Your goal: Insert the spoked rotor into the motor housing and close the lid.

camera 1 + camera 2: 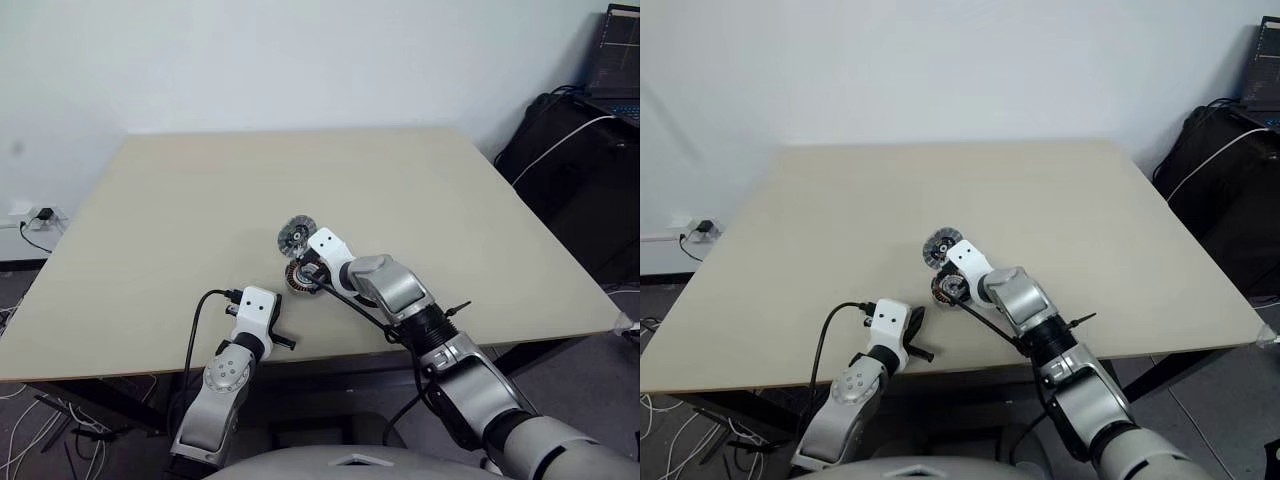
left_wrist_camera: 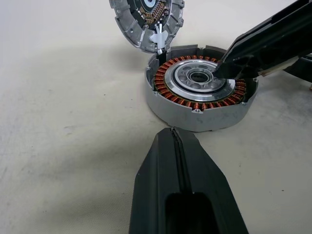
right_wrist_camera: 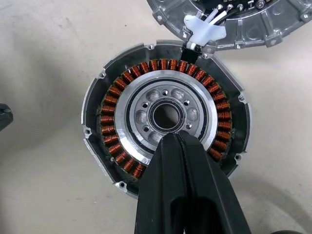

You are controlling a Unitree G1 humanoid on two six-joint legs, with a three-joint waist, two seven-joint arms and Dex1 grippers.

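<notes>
The motor housing [image 3: 112,105] lies on the table [image 1: 200,200], its ring of copper windings around a pale metal centre open to view. The lid [image 2: 141,29], a ribbed silvery disc, stands tilted up at the housing's far edge, joined to it by short wires. My right gripper [image 3: 171,139] is shut, its tip over the rim of the housing's centre hole; it is empty. My left gripper [image 2: 173,132] is shut and empty, a short way in front of the housing's near wall. The spoked rotor is mostly hidden under my right arm.
The housing [image 1: 298,278] and lid [image 1: 296,236] sit near the table's front middle. A black bag [image 1: 570,170] with a white cable and a laptop [image 1: 615,55] stand off the table's right. A wall socket [image 1: 35,215] and cables are at the left.
</notes>
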